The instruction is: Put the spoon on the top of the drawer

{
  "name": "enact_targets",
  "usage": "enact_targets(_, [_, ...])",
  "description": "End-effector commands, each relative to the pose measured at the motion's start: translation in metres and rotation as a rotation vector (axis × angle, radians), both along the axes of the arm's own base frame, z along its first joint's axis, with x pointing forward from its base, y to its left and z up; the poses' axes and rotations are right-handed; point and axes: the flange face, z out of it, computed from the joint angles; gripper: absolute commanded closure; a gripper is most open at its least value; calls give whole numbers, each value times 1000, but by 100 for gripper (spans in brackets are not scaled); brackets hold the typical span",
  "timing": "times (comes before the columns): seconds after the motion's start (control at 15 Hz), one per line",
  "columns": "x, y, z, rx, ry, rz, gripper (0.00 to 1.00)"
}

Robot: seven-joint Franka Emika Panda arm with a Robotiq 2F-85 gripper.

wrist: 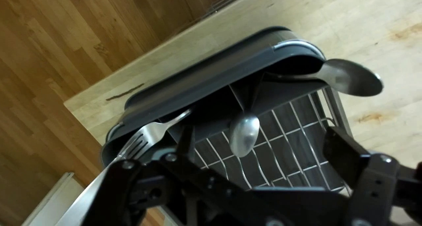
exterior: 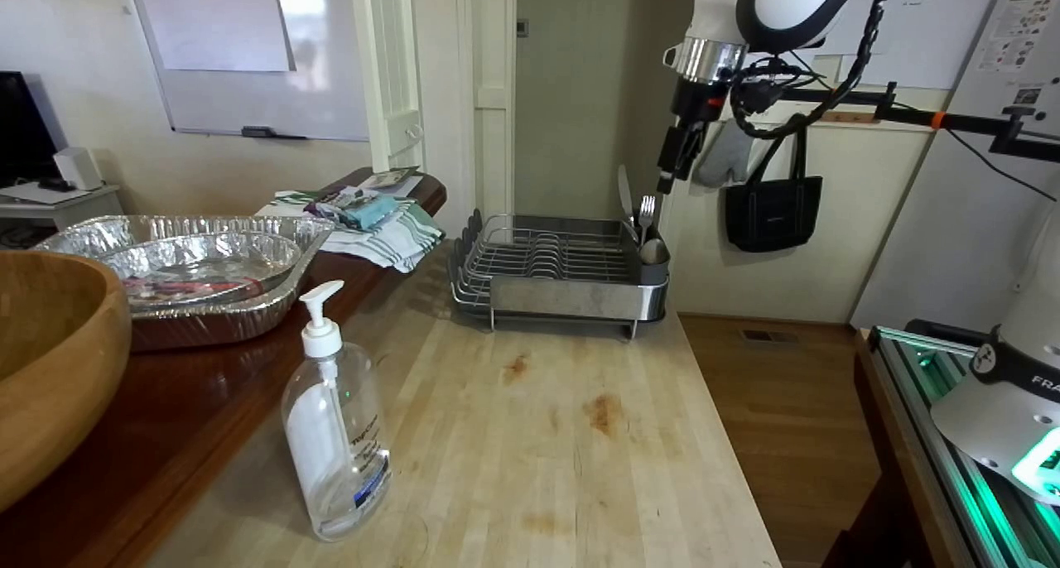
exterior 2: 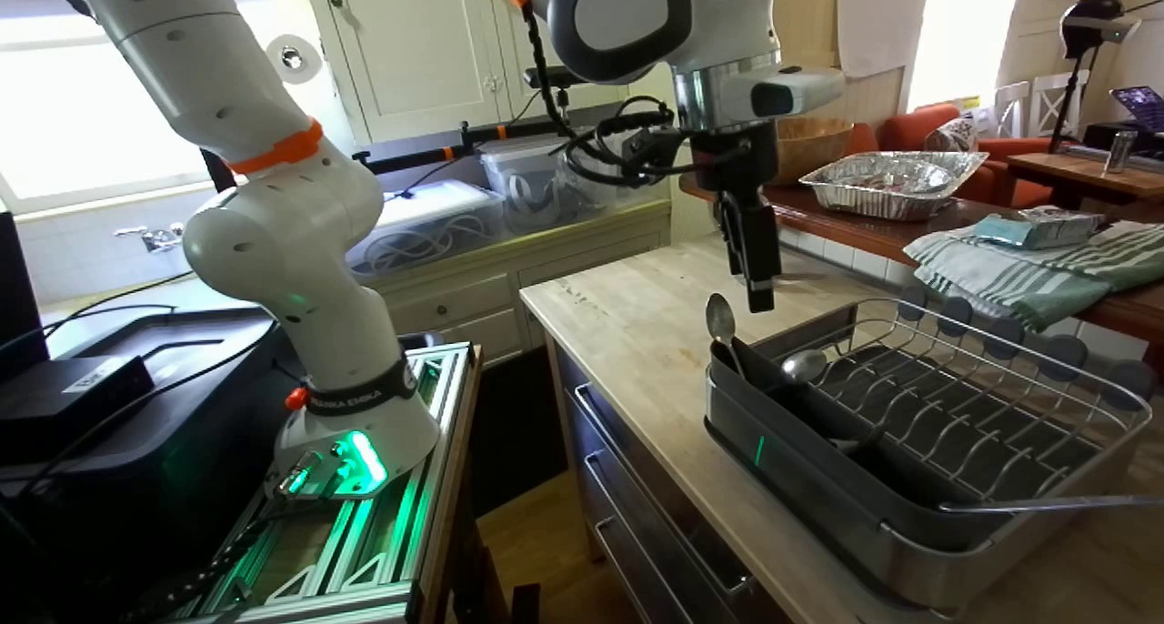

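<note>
Two metal spoons stand in the dark cutlery holder (wrist: pixel 211 120) of the dish rack. One spoon (wrist: pixel 244 133) leans out over the rack wires. A darker grey spoon (wrist: pixel 351 77) leans over the holder's end; it also shows in both exterior views (exterior: pixel 652 252) (exterior 2: pixel 720 319). Neither looks clearly brown, and I cannot tell which is meant. My gripper (wrist: pixel 262 137) is open and empty, with the first spoon's bowl between the fingers in the wrist view. In both exterior views the gripper (exterior: pixel 667 179) (exterior 2: pixel 762 298) hangs above the holder, apart from it. The drawers (exterior 2: pixel 627 488) lie under the wooden top (exterior 2: pixel 618 306).
A fork (wrist: pixel 150 133) and a long knife (exterior: pixel 625 191) also stand in the holder. The dish rack (exterior: pixel 571 295) sits at the counter's end. A soap pump bottle (exterior: pixel 339 435) stands on the counter; foil trays (exterior: pixel 215 270) and a wooden bowl (exterior: pixel 58 361) stand beside and behind the counter.
</note>
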Motion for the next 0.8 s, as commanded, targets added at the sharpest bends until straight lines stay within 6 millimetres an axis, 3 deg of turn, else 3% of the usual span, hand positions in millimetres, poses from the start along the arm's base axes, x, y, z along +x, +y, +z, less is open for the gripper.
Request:
enact_targets(0.0, [17, -7, -20, 52, -26, -1, 0])
enact_targets(0.4, [29, -16, -44, 118, -1, 3, 0])
enact_targets(0.73, [34, -7, -55, 178, 42, 93, 0])
